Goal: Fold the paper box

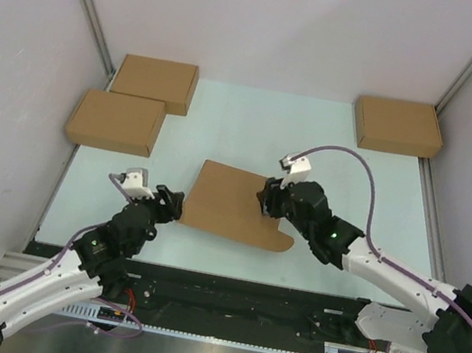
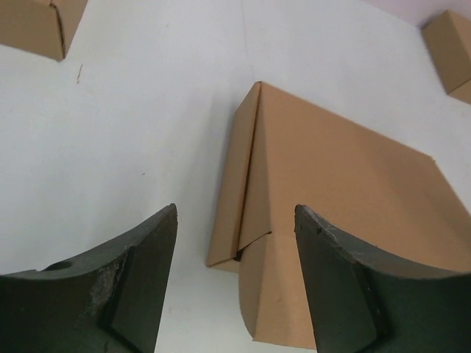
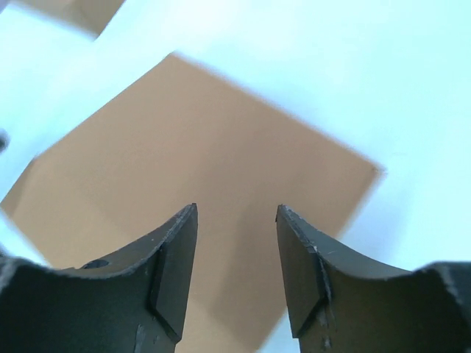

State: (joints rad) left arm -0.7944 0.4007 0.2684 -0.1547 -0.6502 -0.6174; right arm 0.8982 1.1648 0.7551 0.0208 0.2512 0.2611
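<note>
Nearest to me, my left pincer stands released at the seven o'clock corner of the paper box, jaws spread wide with nothing between them. Its wrist view shows that corner just beyond my fingertips. A low side wall runs along the left edge, and a front flap with a rounded corner hangs at the near edge, apparently outside the box rather than tucked in. A little farther in, my right pincer hovers over the box's three o'clock edge. It is released too, jaws parted above bare cardboard and gripping none of it. The box lies in the middle of the surface with its broad top panel down, and it looks mostly closed. From overhead the flap's other rounded end juts out at about five o'clock. I judge the step in hand to be the closure, getting that flap down inside the front of the box. To do it well I would press the top panel with the right pincer so the box cannot slide or spring up. The left would then nip the flap near its crease and feed it in evenly, without crushing the corrugation. Whether the far side is seated I cannot tell. Beyond, well apart from my work, two compact boxes lie at ten and eleven o'clock and a third box at one o'clock.
</note>
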